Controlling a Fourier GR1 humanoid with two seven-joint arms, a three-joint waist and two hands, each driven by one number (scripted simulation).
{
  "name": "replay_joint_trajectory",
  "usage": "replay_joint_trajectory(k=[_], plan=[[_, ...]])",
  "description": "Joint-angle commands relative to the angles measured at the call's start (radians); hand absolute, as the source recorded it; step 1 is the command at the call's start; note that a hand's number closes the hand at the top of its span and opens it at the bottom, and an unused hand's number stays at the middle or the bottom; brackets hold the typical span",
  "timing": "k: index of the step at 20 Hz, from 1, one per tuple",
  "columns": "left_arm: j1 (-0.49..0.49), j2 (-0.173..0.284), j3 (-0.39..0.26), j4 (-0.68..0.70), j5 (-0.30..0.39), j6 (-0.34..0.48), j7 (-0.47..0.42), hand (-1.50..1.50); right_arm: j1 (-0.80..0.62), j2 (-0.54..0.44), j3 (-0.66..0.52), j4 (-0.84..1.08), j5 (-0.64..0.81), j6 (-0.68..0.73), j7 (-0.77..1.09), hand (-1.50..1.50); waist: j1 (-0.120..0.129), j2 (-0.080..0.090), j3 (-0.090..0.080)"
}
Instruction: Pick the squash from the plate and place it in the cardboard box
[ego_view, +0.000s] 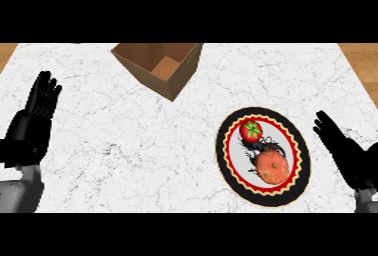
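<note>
- I see the counter (133, 165) filling most of the view, a white marbled top with grey veins; a strip of wooden floor (362, 55) shows at the far right corner and another at the far left.
- The cardboard box (184, 62) sits at the far edge, a little left of centre, open at the top, with one corner pointing toward me. I see nothing in the part of its inside that shows.
- The plate (226, 150) lies on the right half of the counter, nearer to me than the box and well apart from it. It has a black rim, a red scalloped ring and a pale middle with a dark pattern.
- My left hand (33, 120) shows at the left edge, fingers straight and released, pointing away from me, holding nothing.
- My right hand (347, 150) shows at the right edge, just beside the plate's right rim, fingers straight and spread, holding nothing.
- The squash (272, 167), orange and round, rests on the near part of the plate.
- A tomato (251, 131), red with a green stem, rests on the far part of the same plate, near the squash but apart from it.
</note>
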Motion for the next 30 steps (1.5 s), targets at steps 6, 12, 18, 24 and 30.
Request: replay_joint_trajectory(k=[6, 12, 18, 24, 30], plan=[[0.097, 0.143, 0.011, 0.163, -0.222, 0.112, 0.129, 0.0, 0.096, 0.162, -0.098, -0.19, -0.045, -0.19, -0.161, -1.5, 0.016, -0.033, -0.013], [0.124, 0.142, 0.016, 0.192, -0.192, 0.06, 0.114, 0.0, 0.304, 0.146, 0.038, -0.13, 0.291, -0.367, -0.389, -1.5, 0.029, -0.029, -0.012], [0.103, 0.101, -0.018, 0.135, -0.245, 0.082, 0.19, 0.0, 0.375, 0.11, -0.012, -0.118, 0.242, -0.228, -0.689, -1.5, 0.054, -0.028, -0.013], [0.075, 0.083, -0.022, 0.174, -0.253, 0.079, 0.177, 0.0, 0.403, -0.1, -0.029, -0.15, 0.449, -0.288, -0.485, -1.5, 0.057, -0.026, -0.016], [0.065, 0.092, -0.009, 0.178, -0.252, 0.054, 0.176, 0.0, 0.323, -0.204, 0.079, -0.308, 0.571, -0.15, -0.133, -1.5, 0.067, -0.025, -0.016]])
